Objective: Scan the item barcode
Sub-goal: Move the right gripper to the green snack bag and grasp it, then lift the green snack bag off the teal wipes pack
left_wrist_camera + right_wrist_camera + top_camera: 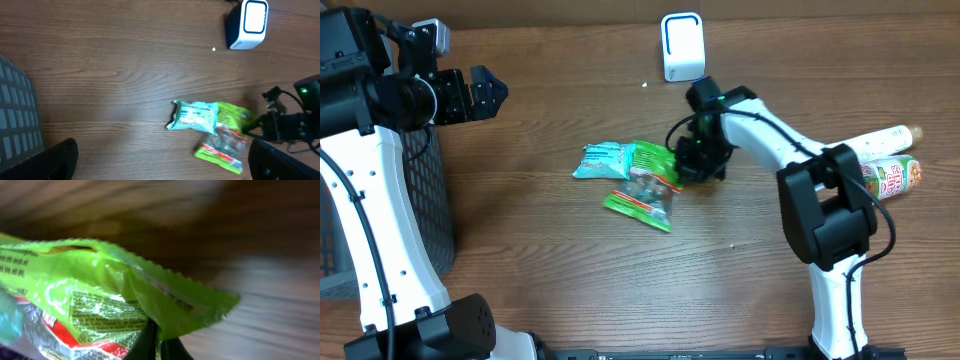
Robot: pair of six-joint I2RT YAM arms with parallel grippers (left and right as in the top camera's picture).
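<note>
Two snack packets lie in a small heap at the table's middle. My right gripper is shut on the right edge of the bright green packet. Up close, its dark fingertips pinch the serrated seam of that green packet; no barcode shows. The white barcode scanner stands at the far edge, behind the gripper, and it also shows in the left wrist view as the white scanner. My left gripper hovers open at the far left with nothing between its fingers.
A teal packet touches the held one. Two bottles lie at the right edge. A dark mesh basket stands at the left.
</note>
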